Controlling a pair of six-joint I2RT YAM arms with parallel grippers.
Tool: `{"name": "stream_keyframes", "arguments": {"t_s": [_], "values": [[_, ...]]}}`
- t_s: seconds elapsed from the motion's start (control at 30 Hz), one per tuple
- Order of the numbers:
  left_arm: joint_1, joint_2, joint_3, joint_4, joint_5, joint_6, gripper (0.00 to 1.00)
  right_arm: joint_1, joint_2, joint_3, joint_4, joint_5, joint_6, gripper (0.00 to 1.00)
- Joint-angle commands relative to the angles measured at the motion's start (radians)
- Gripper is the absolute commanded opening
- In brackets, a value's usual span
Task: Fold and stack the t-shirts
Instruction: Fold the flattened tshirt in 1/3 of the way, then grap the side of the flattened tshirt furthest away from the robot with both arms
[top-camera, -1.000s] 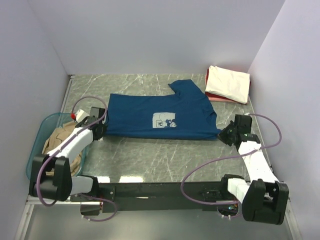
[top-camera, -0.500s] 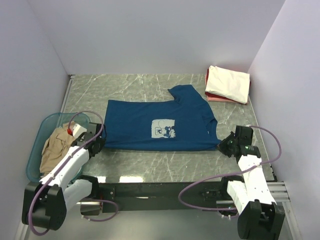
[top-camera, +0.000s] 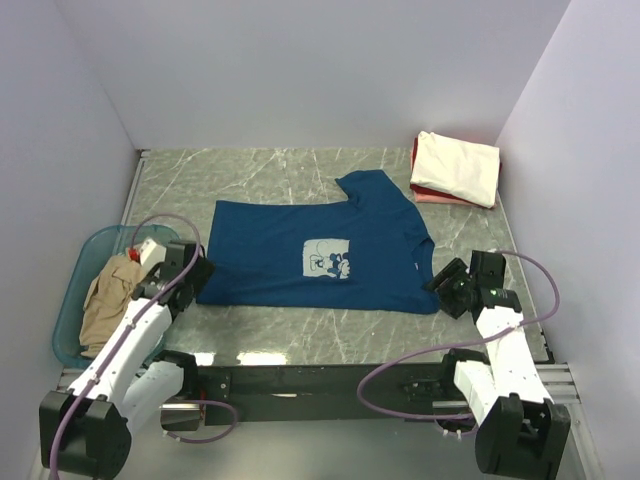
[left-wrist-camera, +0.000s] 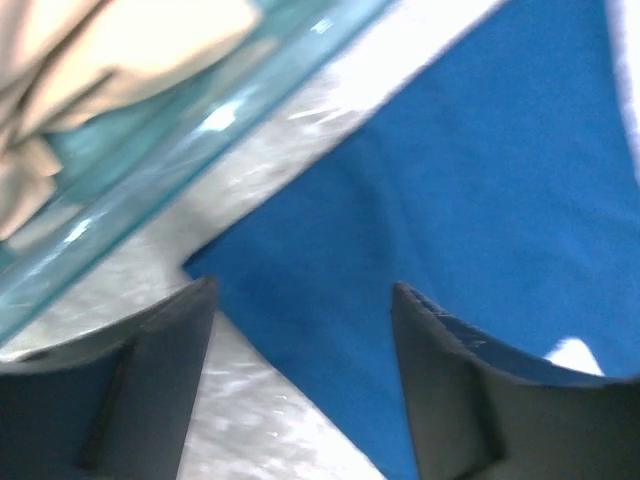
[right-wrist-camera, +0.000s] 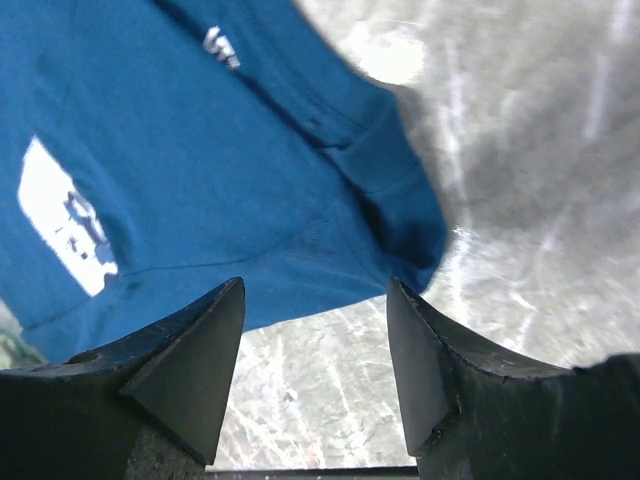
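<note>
A navy blue t-shirt (top-camera: 318, 253) with a pale square print (top-camera: 327, 259) lies flat on the marble table, folded to a rectangle with one sleeve pointing to the back. My left gripper (top-camera: 197, 270) stands open at its near left corner (left-wrist-camera: 300, 300), nothing between the fingers. At the near right corner (right-wrist-camera: 400, 215) my right gripper (top-camera: 441, 280) is open too, just off the cloth. A folded cream t-shirt (top-camera: 456, 167) rests on a red one (top-camera: 416, 180) at the back right. A tan t-shirt (top-camera: 108, 300) lies crumpled in the tub.
A translucent teal plastic tub (top-camera: 72, 290) sits at the left edge of the table, its rim (left-wrist-camera: 200, 140) close to my left gripper. White walls close in the back and both sides. The arms' base rail (top-camera: 320, 380) runs along the near edge.
Both grippers have opened and let go of the navy shirt's near corners. The shirt, pulled toward the near edge a moment ago, now lies flat and loose.
</note>
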Motion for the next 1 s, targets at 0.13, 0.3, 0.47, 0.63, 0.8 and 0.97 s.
{"name": "stream_keyframes", "arguments": {"t_s": [0.13, 0.3, 0.47, 0.63, 0.8, 0.97], "values": [[-0.002, 0.212, 0.281, 0.059, 0.028, 0.136, 0.71, 0.042, 0.14, 0.185, 0.192, -0.132, -0.104, 0.66], [-0.002, 0.537, 0.54, 0.053, 0.011, 0.191, 0.67, 0.151, 0.355, 0.446, 0.184, -0.001, -0.156, 0.62], [-0.001, 0.77, 0.788, 0.03, -0.044, 0.258, 0.57, 0.217, 0.525, 0.631, 0.249, 0.039, -0.187, 0.58], [0.002, 0.993, 0.963, 0.014, -0.058, 0.317, 0.54, 0.243, 0.746, 0.802, 0.257, 0.07, -0.222, 0.56], [0.008, 1.16, 1.103, 0.005, -0.081, 0.327, 0.54, 0.257, 0.93, 0.96, 0.27, 0.08, -0.248, 0.54], [0.033, 1.292, 1.209, 0.013, -0.058, 0.33, 0.53, 0.269, 1.082, 1.106, 0.267, 0.073, -0.26, 0.53]]}}
